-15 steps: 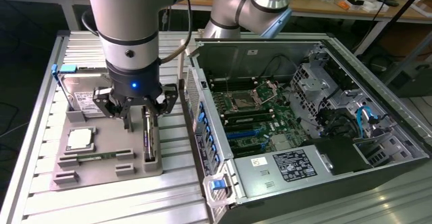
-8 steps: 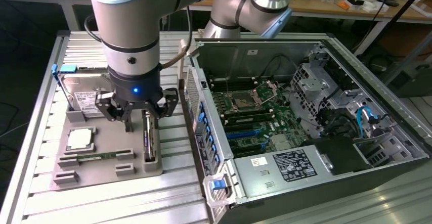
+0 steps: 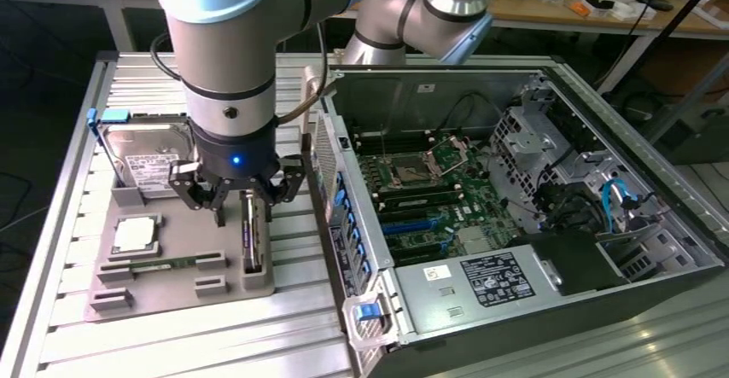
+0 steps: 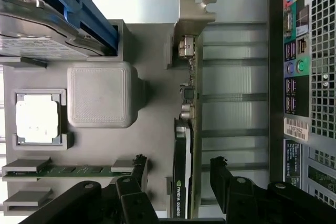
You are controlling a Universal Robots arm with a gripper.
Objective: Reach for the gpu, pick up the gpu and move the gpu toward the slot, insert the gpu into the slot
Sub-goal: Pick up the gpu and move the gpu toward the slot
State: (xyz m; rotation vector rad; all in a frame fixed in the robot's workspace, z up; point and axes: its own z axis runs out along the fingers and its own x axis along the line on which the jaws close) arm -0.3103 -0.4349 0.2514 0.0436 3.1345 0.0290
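One arm leans over the slatted worktop [image 3: 228, 335], and its tool [image 3: 242, 199] hangs low above the grey holder tray [image 3: 171, 297]. The tool's fingers are spread, one on each side of the gpu [image 3: 253, 237]. From the wrist view both fingers stand clear of the card [image 4: 184, 145], with a gap on either face. The gpu stands on its long edge in a bracket at the side of the tray nearest the open computer case [image 3: 638, 258]. Its metal end plate is at the end towards the hard drive [image 3: 148, 152]. On the same tray a processor [image 3: 135, 233] lies flat in its recess, and a green memory stick [image 3: 160, 265] rests in its own supports beside it. Inside the case, on the exterior view's right, the motherboard [image 3: 433, 199] lies exposed
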